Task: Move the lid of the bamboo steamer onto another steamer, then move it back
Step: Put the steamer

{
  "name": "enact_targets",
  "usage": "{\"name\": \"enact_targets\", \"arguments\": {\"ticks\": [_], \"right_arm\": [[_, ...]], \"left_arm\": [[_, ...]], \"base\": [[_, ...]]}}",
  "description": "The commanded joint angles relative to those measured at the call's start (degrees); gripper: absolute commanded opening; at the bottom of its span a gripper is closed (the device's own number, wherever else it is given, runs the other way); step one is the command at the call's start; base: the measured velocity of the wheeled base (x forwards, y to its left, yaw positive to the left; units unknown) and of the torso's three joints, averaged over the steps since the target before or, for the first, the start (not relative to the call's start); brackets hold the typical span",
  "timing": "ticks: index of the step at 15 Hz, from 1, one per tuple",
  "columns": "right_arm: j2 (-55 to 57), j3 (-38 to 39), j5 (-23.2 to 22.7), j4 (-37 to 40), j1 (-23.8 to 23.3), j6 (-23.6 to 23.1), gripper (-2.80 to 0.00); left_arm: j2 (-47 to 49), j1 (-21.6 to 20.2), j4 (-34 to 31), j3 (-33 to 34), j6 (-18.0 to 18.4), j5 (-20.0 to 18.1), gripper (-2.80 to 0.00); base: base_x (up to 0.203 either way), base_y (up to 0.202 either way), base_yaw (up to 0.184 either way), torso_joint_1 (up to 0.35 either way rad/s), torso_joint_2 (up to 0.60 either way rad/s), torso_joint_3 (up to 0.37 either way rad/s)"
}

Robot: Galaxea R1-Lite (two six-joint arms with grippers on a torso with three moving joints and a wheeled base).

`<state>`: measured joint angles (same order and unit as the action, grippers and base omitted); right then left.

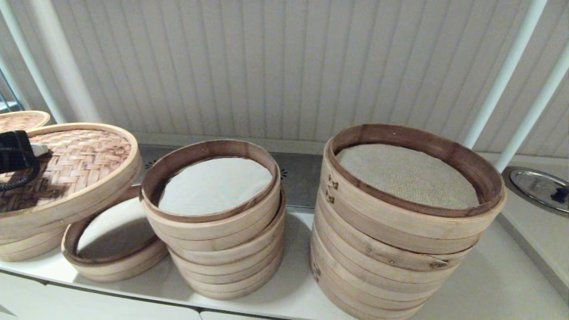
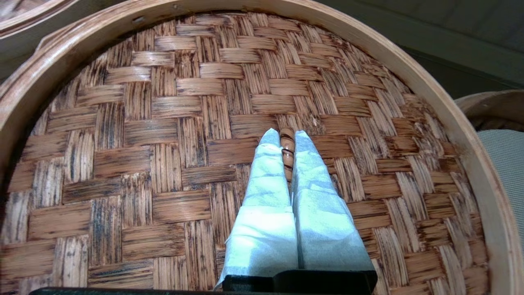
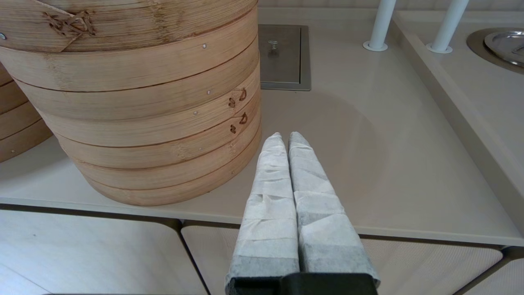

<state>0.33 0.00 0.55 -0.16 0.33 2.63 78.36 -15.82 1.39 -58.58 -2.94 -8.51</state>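
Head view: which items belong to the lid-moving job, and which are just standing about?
Job:
- bamboo steamer lid, tilted
- left claw, shut on its loop handle
- single-tier steamer

Standing about:
- white-lined stack
- cloth-lined stack
- paler lid
- right claw

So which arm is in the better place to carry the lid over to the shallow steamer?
The left. The left gripper is shut on the lid's loop handle, holding the bamboo steamer lid tilted, partly above the shallow steamer. The right gripper is shut, empty, beside the wide stack.
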Motion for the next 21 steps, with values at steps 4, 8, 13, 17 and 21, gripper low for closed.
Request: {"name": "enact_targets", "arguments": {"ticks": [4, 8, 13, 17, 21], "right_arm": [[0.02, 0.18, -0.02, -0.02, 0.02, 0.00, -2.80], [0.02, 0.18, -0.02, -0.02, 0.02, 0.00, -2.80], [0.02, 0.18, -0.02, -0.02, 0.02, 0.00, -2.80], [0.02, 0.18, -0.02, -0.02, 0.02, 0.00, -2.80], [0.02, 0.18, -0.02, -0.02, 0.02, 0.00, -2.80]], "left_arm": [[0.37, -1.57, 4.38, 3.95, -0.05, -0.24, -2.80], [1.42, -1.59, 4.68, 6.69, -0.13, -2.97, -2.80], [4.31, -2.82, 4.79, 7.34, -1.13, -7.57, -2.80], [7.03, -2.99, 7.00, 8.75, -1.47, -10.80, -2.80], [9.55, -2.73, 9.89, 9.09, -1.01, -10.95, -2.80]], "base": [[0.000, 0.000, 0.000, 0.000, 0.00, 0.000], [0.000, 0.000, 0.000, 0.000, 0.00, 0.000], [0.000, 0.000, 0.000, 0.000, 0.00, 0.000], [0.000, 0.000, 0.000, 0.000, 0.00, 0.000], [0.000, 0.000, 0.000, 0.000, 0.00, 0.000]]}}
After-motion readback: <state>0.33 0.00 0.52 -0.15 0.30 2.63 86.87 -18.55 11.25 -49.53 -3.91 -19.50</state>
